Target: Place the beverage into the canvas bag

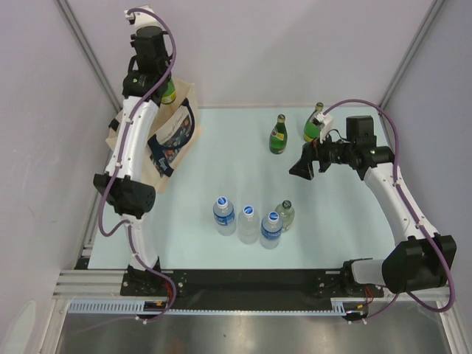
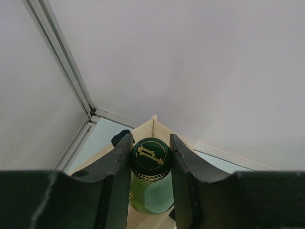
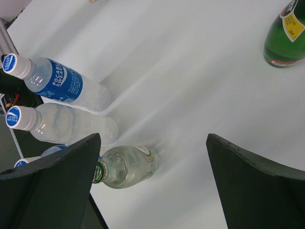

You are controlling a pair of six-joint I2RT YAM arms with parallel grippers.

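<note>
The beige canvas bag (image 1: 177, 133) with navy handles and a dark printed patch stands at the far left of the table. My left gripper (image 2: 151, 160) is shut on the cap of a green glass bottle (image 2: 150, 188) and holds it upright over the bag's open mouth (image 2: 153, 125). In the top view the bottle (image 1: 169, 91) shows just under the left wrist. My right gripper (image 1: 304, 167) is open and empty, hovering above the table right of centre. A second green bottle (image 1: 277, 135) stands just behind and to the left of it.
A third green bottle (image 1: 314, 124) stands at the back right. Three blue-capped water bottles (image 1: 224, 214) (image 1: 248, 223) (image 1: 271, 228) and a clear green-capped bottle (image 1: 285, 214) stand in a row near the front. They also show in the right wrist view (image 3: 62, 86). Walls close in on the left and back.
</note>
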